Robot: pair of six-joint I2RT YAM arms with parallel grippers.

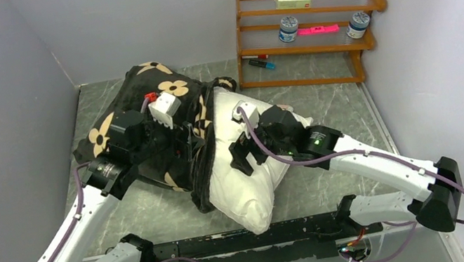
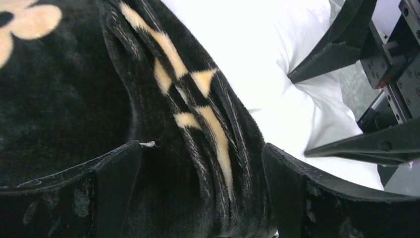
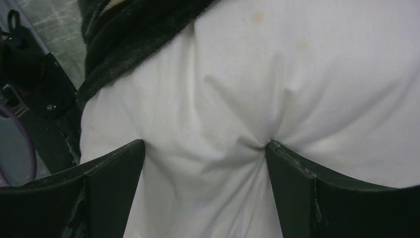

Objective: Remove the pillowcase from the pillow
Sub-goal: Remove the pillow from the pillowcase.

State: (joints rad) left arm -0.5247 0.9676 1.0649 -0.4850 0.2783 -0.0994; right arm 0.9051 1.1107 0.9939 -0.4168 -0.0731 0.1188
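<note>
From above I get soft, even light that seems to fall from overhead. There is no glare, and only faint shadows lie on the table [image 1: 158, 218] under the arms and bedding. That view stays sharp out to the shelf [image 1: 301, 49] at the back. On my left wrist view the pillowcase [image 2: 74, 99] is dark but its pile still shows, while the pillow [image 2: 247, 44] is bright white with soft creases still visible. My right wrist view is dimmer and greyish, with gentle shading in the creases.
</note>
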